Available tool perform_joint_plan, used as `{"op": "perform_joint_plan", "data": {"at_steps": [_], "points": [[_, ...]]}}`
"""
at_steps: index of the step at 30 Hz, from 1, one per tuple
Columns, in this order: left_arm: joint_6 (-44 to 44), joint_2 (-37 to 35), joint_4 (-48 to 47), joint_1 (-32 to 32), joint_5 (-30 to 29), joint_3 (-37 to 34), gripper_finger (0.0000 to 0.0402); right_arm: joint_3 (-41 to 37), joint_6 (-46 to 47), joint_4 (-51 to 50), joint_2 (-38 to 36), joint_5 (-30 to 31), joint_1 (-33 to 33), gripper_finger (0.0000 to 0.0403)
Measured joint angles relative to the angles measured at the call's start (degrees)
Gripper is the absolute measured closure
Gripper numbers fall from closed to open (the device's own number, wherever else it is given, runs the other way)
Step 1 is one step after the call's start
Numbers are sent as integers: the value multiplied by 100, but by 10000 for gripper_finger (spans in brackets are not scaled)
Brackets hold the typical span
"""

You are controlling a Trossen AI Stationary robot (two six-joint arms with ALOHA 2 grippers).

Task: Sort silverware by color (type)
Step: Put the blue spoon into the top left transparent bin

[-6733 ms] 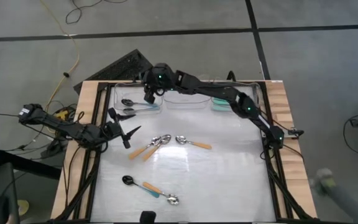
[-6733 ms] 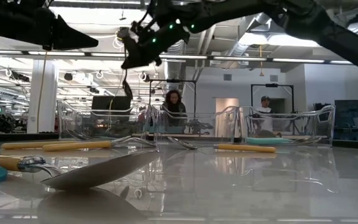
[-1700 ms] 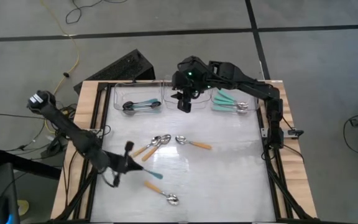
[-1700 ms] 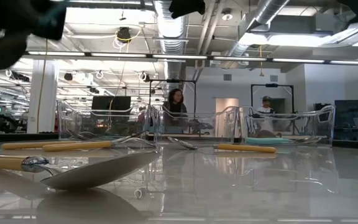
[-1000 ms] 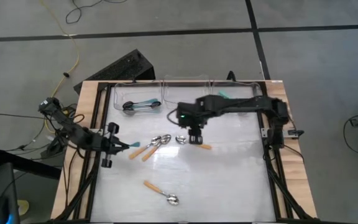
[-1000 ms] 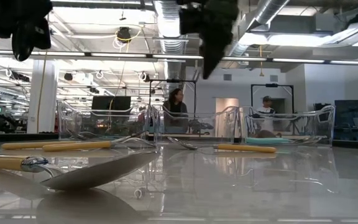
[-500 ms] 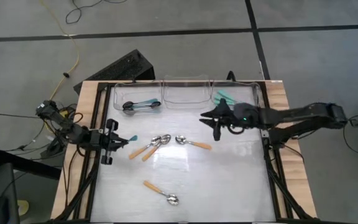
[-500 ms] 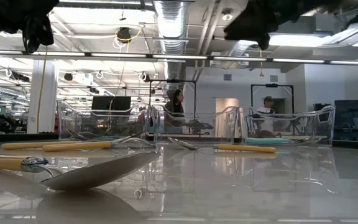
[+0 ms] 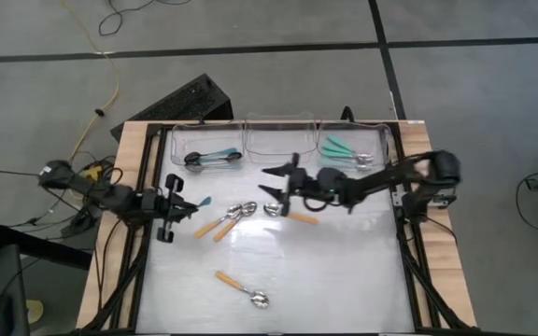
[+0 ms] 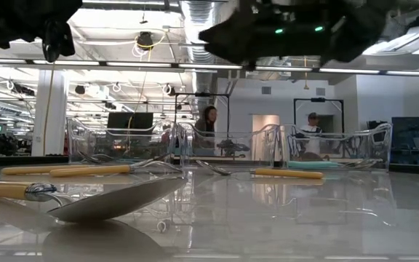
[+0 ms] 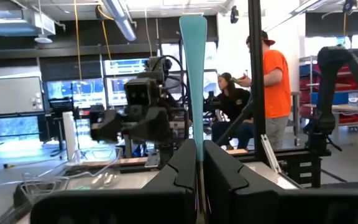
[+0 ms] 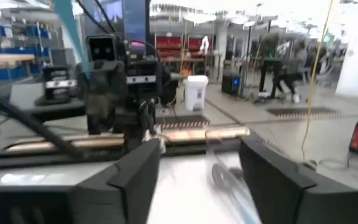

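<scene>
Bright overhead strip lighting, glare on the glossy table (image 10: 282,211), right wrist view motion-blurred

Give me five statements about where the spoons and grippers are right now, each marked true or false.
1. The left gripper is shut on a blue-handled spoon. True.
2. The middle clear plastic bin holds orange-handled spoons. False: it looks empty.
3. The teal-green-handled spoons lie in the right clear bin. True.
4. The right gripper is shut on an orange-handled spoon. False: its fingers stand open, holding nothing, above the table near the spoons in the middle.
5. Four orange-handled spoons lie on the white table: one near the front, three in the middle. True.
</scene>
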Motion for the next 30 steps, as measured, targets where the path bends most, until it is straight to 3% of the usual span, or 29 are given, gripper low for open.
{"op": "perform_joint_plan", "data": {"at_steps": [4,14,30], "points": [[-4,439,421,307,269,0,401,774,-79,105,688,-425,-72,113],[-208,1516,1287,806,725,0,401,2322,-126,-1085,1371,-1647,-11,109],[447,2820,1592,1010,1140,628,401,2991,-432,-1831,1374,-2075,101,109]]}}
